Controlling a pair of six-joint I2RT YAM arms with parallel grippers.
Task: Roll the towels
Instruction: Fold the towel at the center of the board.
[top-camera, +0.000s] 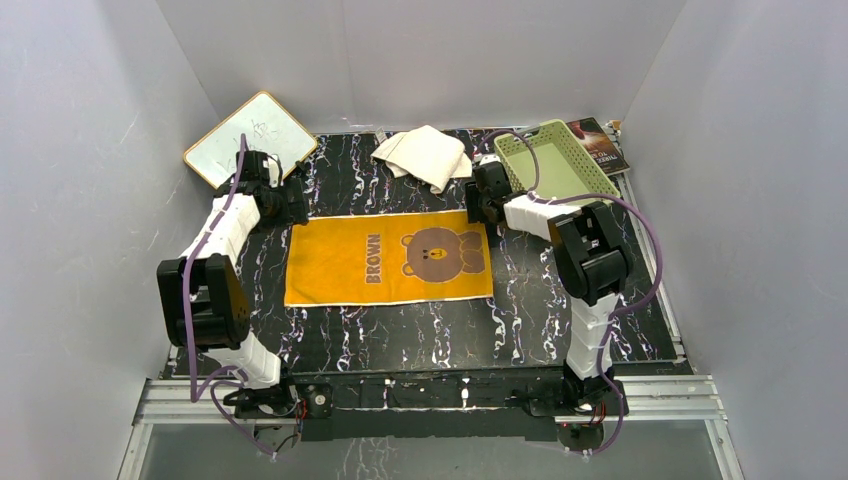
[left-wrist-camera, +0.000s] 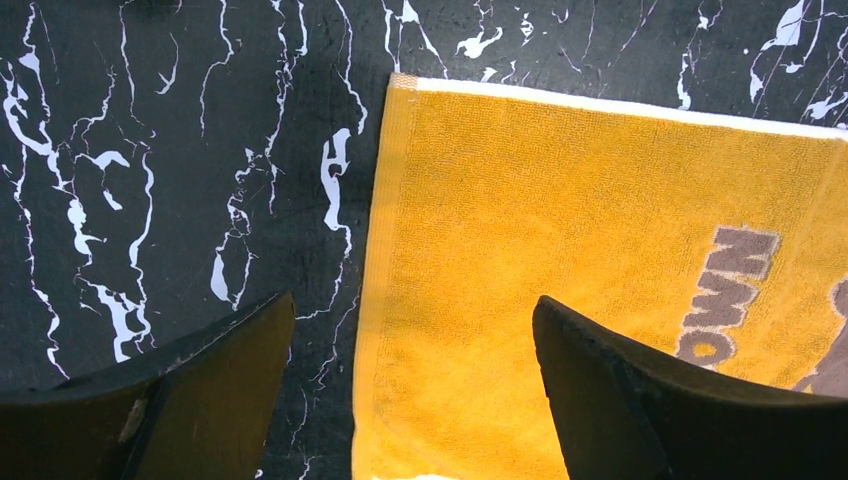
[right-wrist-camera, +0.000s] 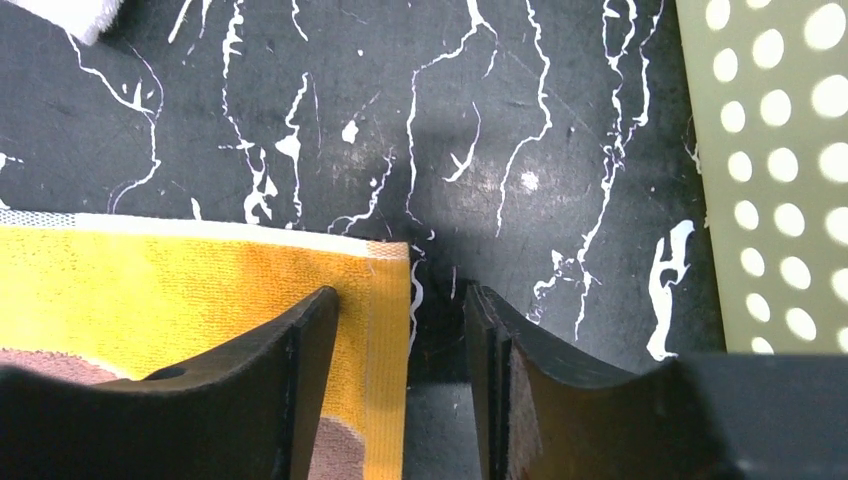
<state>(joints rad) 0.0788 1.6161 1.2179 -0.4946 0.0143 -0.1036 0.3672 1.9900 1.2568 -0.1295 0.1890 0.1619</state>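
The orange-yellow towel (top-camera: 390, 258) with the bear face and "BROWN" lettering lies flat in the middle of the black marbled table (top-camera: 400, 330). The cream-white towel (top-camera: 425, 155) lies crumpled at the back. My left gripper (top-camera: 292, 205) is open wide over the orange towel's far left corner; in the left wrist view its jaws (left-wrist-camera: 412, 300) straddle the towel's side edge (left-wrist-camera: 560, 200). My right gripper (top-camera: 480, 205) is open at the far right corner; its jaws (right-wrist-camera: 400, 292) straddle the towel's hem (right-wrist-camera: 200, 280), one finger over the cloth, one over the table.
A small whiteboard (top-camera: 250, 138) leans at the back left. A green perforated basket (top-camera: 555, 160) stands at the back right, close beside my right gripper (right-wrist-camera: 780, 170). A dark book (top-camera: 600, 145) lies behind it. White walls enclose the table.
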